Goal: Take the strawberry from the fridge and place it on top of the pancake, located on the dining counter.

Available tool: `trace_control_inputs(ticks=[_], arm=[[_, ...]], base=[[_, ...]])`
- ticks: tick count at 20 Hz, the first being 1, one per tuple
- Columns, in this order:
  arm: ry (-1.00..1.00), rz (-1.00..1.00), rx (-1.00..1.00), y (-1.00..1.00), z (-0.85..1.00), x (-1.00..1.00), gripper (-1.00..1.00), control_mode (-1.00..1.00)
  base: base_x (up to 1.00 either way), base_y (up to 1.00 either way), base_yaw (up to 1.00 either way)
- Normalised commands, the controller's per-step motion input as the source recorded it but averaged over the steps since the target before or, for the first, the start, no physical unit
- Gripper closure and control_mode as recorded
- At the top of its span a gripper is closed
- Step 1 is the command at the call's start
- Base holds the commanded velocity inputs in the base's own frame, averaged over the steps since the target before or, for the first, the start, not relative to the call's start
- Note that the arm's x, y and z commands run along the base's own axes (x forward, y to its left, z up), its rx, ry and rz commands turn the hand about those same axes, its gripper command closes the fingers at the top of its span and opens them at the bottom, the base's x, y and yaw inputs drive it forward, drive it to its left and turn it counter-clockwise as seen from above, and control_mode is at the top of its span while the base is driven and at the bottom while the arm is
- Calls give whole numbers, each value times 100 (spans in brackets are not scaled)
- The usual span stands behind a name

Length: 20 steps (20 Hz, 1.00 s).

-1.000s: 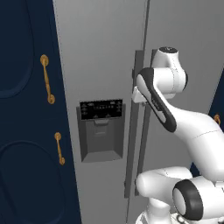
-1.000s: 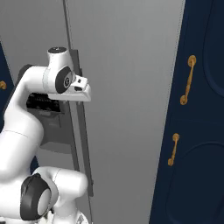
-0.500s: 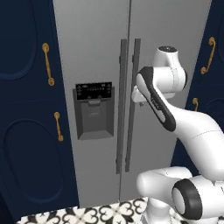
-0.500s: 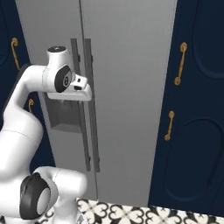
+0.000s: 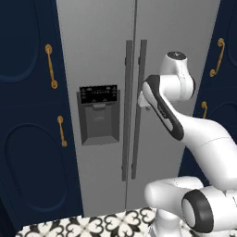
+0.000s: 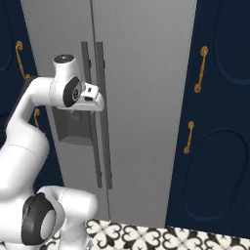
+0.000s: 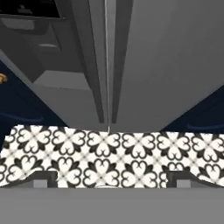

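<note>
1. The scene was lit evenly and fairly brightly, with no single source of light to be made out.
2. A soft brightening was seen on the fridge (image 5: 157, 41) towards 12 o'clock in the left base view, and the steel was dimmer towards 6 o'clock.
3. Narrow dark shadows were cast beside the handles (image 6: 97, 112).
4. No glare was seen on the navy cabinets (image 6: 219, 122); they were rendered very dark, but with their panel outlines visible.
5. In the hand view the fridge was shaded more darkly at 10 o'clock, and the patterned floor (image 7: 113, 157) was shown sharp and high in contrast.
6. No blur was seen; slight jagged edges were visible.
</note>
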Motion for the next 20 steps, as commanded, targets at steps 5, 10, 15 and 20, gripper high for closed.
trace_control_inputs(ticks=[5,10,15,20], arm=[[-21,2,0,0,-5,100,-100,-100],[-20,9,0,-12,0,97,-100,-100],[-5,0,0,-21,0,67,-100,-100],[-2,-5,0,4,-1,55,-100,-100]], base=[[0,0,0],[0,0,0],[0,0,0],[0,0,0]])
